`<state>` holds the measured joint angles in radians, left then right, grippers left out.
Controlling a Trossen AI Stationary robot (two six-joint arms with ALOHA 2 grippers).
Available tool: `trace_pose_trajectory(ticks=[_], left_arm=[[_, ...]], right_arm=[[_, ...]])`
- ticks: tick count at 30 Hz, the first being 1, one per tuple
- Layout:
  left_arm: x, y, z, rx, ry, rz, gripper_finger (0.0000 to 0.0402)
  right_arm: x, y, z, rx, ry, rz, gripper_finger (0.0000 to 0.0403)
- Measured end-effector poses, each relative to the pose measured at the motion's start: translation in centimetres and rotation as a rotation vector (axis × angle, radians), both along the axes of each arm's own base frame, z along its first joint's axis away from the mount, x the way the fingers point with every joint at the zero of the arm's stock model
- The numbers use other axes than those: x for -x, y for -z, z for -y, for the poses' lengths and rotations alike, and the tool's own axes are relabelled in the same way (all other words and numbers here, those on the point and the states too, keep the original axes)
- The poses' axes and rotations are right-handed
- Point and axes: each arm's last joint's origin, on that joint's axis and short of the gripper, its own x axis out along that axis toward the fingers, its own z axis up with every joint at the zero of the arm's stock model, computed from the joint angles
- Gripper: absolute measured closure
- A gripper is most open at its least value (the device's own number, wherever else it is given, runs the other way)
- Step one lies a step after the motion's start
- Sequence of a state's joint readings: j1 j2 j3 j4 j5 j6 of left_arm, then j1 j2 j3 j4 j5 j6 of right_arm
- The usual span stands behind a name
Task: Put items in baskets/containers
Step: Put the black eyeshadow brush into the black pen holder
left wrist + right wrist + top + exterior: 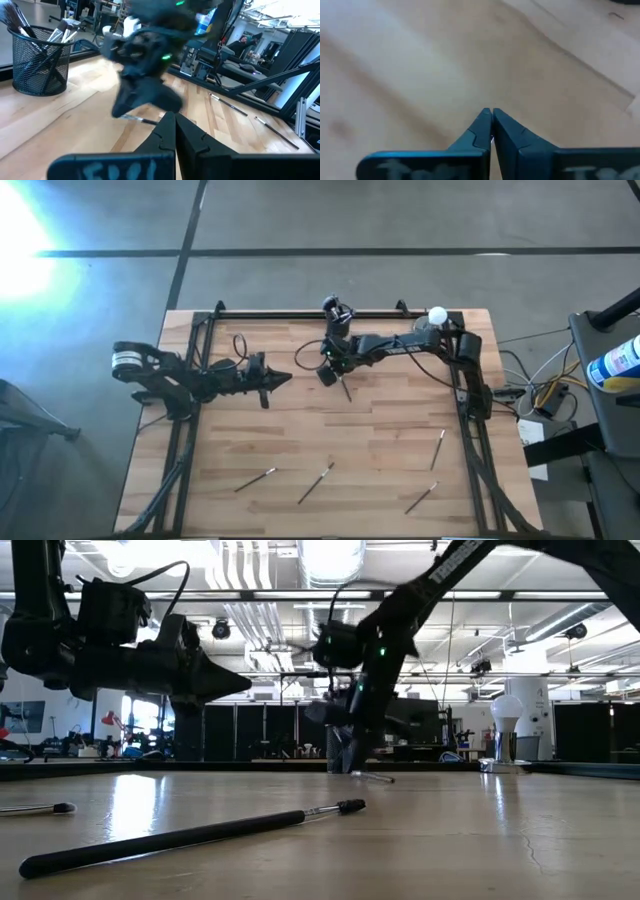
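One brush sits pinched in the right gripper, mid-frame; lift gently toward the cup.

Wide bare wooden table mid-way, four loose brushes scattered along the near edge, mesh cup at the far edge, both arms crowding the far middle
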<state>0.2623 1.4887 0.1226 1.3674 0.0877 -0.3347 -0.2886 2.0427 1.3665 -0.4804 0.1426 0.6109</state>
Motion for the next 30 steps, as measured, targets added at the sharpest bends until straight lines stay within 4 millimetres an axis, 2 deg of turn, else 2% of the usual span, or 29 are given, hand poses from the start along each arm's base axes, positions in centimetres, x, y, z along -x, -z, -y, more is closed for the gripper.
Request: trace_pose_trajectory(ticks=[5,7,10,13,16,20,23,26,30], left_arm=[[0.2,0.1,0.0,0.001,0.0,-0.006,0.0401],[0.2,0.2,0.0,-0.001,-0.002,-0.01,0.0401],[0.3,0.2,0.0,-0.001,-0.004,-0.012,0.0401],[0.3,0.2,0.0,-0.001,-0.004,-0.013,0.0401],[0.3,0.2,0.0,-0.001,-0.005,-0.012,0.0401],[0.3,0.2,0.0,-0.006,-0.005,-0.013,0.0402],[0.1,0.1,-0.1,-0.011,-0.006,-0.006,0.0402],[0.0,-0.1,-0.1,-0.012,-0.007,0.003,0.0402],[-0.3,-0.3,-0.2,-0.012,-0.007,0.012,0.0402]], right_arm=[[0.9,-4.1,-2.0,0.147,-0.058,0.089,0.0394],[1.7,-4.9,-3.0,0.214,-0.075,0.12,0.0394],[2.8,-6.8,-4.8,0.322,-0.131,0.256,0.0394],[4.6,-7.8,-5.9,0.43,-0.166,0.403,0.0394],[6.7,-7.9,-6.1,0.524,-0.186,0.55,0.0394],[9.5,-8.4,-5.0,0.643,-0.237,0.785,0.0394],[11.2,-8.8,-3.4,0.761,-0.229,0.894,0.0394],[12.5,-9.7,-1.4,0.875,-0.212,0.957,0.0394],[13.3,-10.4,1.6,0.971,-0.229,0.955,0.0394]])
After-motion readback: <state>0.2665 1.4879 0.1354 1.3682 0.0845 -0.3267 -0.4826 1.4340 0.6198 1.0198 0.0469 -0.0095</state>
